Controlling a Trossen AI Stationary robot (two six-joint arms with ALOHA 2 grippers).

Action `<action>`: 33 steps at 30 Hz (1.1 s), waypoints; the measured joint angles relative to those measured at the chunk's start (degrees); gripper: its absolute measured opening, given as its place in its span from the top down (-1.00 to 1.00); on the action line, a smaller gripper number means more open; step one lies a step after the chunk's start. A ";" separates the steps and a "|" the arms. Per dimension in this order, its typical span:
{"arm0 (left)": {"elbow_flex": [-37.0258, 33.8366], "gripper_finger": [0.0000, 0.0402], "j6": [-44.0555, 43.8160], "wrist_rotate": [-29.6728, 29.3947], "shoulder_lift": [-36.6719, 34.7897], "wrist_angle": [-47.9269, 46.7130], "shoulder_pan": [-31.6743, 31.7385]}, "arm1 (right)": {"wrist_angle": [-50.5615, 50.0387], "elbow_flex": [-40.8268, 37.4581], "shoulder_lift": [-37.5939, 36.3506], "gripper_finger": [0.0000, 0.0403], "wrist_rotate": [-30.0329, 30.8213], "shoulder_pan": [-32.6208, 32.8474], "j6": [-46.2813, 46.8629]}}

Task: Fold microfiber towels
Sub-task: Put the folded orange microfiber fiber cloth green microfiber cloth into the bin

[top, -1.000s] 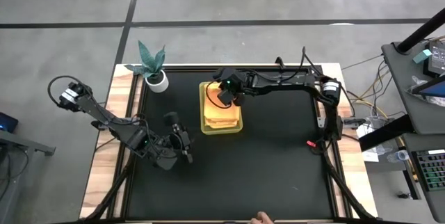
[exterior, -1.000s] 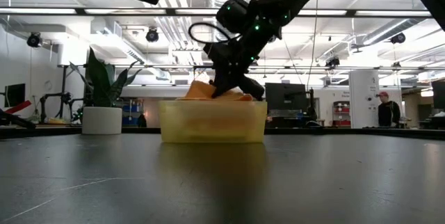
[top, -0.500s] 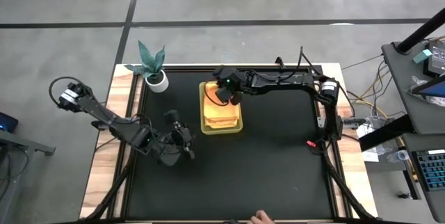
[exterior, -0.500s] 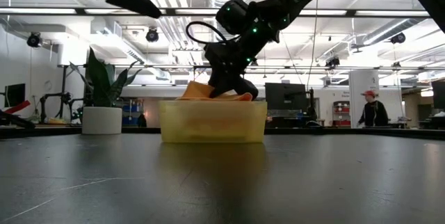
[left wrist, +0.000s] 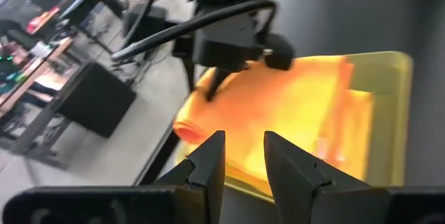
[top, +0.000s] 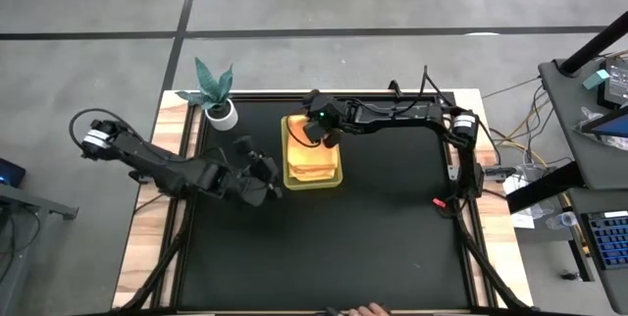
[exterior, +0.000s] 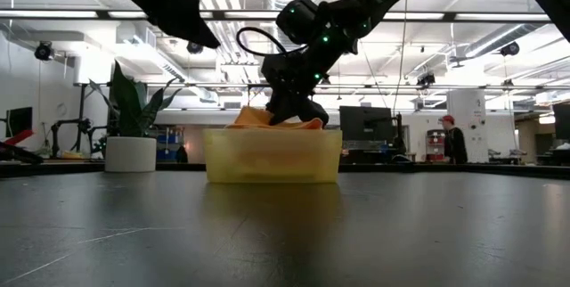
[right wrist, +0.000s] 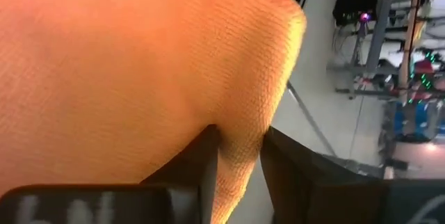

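A yellow-green plastic tray (top: pixel 312 183) (exterior: pixel 267 155) stands at the table's far middle and holds folded microfiber towels. The top towel is orange (top: pixel 314 162) (exterior: pixel 254 118) (left wrist: pixel 285 106) (right wrist: pixel 104 57), with a paler yellow one under it. My right gripper (top: pixel 317 139) (exterior: pixel 289 116) (right wrist: pixel 240 151) is over the tray's far end. Its fingers are a little apart and reach down into the orange towel. My left gripper (top: pixel 267 173) (left wrist: pixel 243 158) hovers open just left of the tray, points at it and holds nothing. My right gripper touches the top orange towel near its rounded folded edge (right wrist: pixel 274 92), at the tray's far end. The fingers slant down from the table's far right. Cloth fills the narrow gap between them; I cannot tell whether it is pinched. The towel lies on the stack in the tray.
A potted plant (top: pixel 218 100) (exterior: pixel 129 135) stands at the table's far left corner. A person's hand (top: pixel 368 309) shows at the near edge. People stand in the room behind (exterior: pixel 448 140). The black tabletop is bare in front of and to the right of the tray.
My left gripper has swung from the table's left middle toward the far edge and the right, up to the tray's left side. My right gripper has stayed over the tray's far end and rolled a little. The orange towel's raised part has sunk slightly onto the stack.
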 joint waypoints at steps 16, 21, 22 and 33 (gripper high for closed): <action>-0.02 0.57 5.34 18.23 0.17 4.18 14.33 | -5.94 0.01 -5.53 0.13 -0.37 0.00 11.39; -0.02 0.57 9.22 34.46 0.19 6.05 19.69 | -16.25 0.01 -11.00 0.31 -17.85 -1.14 24.61; -0.04 0.57 9.55 36.53 0.51 6.00 20.51 | -17.64 -0.05 -11.69 0.36 -22.47 -1.30 26.99; -0.20 0.57 12.59 48.38 10.41 10.03 24.55 | -12.70 -9.89 -12.04 0.94 -37.52 0.83 34.44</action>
